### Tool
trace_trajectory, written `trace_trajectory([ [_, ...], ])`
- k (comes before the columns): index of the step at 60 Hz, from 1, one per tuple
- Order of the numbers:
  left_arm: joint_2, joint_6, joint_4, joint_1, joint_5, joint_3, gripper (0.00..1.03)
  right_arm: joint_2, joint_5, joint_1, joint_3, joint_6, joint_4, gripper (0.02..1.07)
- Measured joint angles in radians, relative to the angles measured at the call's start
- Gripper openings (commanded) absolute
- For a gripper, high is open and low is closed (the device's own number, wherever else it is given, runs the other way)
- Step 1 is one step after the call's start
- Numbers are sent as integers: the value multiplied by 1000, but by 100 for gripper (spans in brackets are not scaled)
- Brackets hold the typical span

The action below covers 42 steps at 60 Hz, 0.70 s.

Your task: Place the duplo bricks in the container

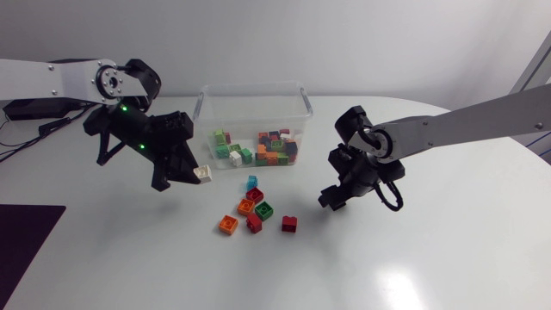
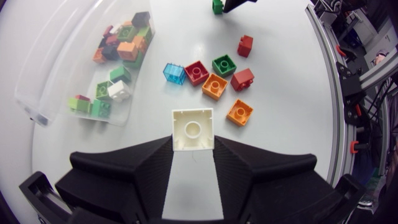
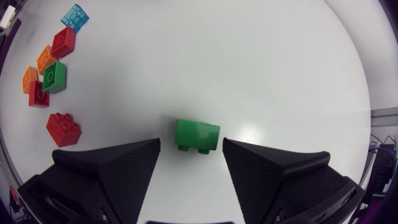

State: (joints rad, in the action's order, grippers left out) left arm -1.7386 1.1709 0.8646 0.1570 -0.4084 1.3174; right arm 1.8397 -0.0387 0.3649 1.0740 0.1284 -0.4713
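My left gripper (image 1: 195, 176) hangs above the table in front of the clear container (image 1: 255, 89), shut on a white brick (image 1: 203, 173). The left wrist view shows that white brick (image 2: 193, 129) clamped between both fingertips, studs-hollow side facing the camera. My right gripper (image 1: 332, 200) is low over the table at the right. In the right wrist view a green brick (image 3: 197, 135) lies on its side between the open fingers, with a gap at each side. Several bricks fill the container.
Loose bricks lie in a cluster between the arms: light blue (image 1: 252, 182), red (image 1: 255, 195), orange (image 1: 246, 207), green (image 1: 263, 208), orange (image 1: 228, 225), red (image 1: 289, 224), red. A dark mat (image 1: 26, 245) covers the front left corner.
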Motion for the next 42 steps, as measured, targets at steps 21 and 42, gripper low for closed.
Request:
trace_trajectory([
  [21, 93, -69, 2, -12, -60, 24, 32, 19, -15, 0, 21, -6, 4, 57],
  [42, 93, -215, -115, -18, -107, 127, 32, 32, -14, 0, 25, -6, 28, 48],
])
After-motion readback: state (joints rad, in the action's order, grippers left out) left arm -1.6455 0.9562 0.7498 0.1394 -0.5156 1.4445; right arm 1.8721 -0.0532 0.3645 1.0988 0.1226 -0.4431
